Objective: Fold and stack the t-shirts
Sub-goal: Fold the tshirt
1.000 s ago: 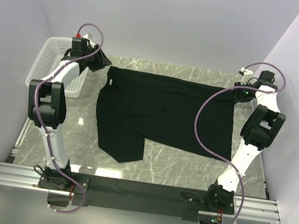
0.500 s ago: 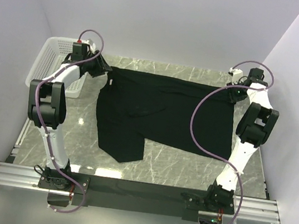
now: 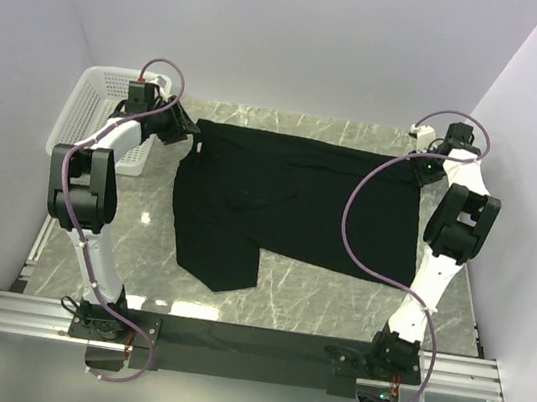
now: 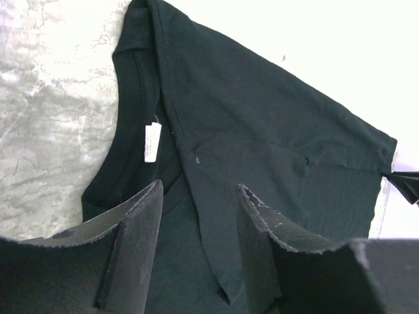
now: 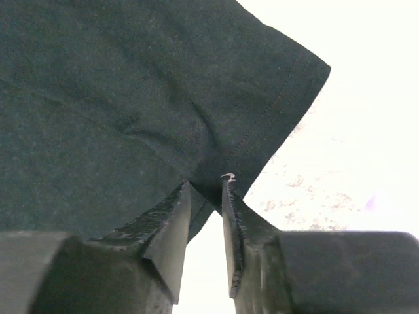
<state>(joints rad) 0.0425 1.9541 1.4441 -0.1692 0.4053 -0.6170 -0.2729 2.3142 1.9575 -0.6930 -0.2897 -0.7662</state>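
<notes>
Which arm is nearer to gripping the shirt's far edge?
Right: the right gripper straddles the t-shirt corner, jaws narrow; the left gripper hangs half open near the collar.

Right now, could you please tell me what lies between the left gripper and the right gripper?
The black t-shirt lies spread on the table, spanning the stretch from the left gripper to the right gripper; the top external view shows this.

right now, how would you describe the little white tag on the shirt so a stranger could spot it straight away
A black t-shirt lies spread across the marble table. At its left end, by the left pincer, sits the neck opening, and the tag lies just inside it. It is the only white rectangle on the dark cloth.
</notes>
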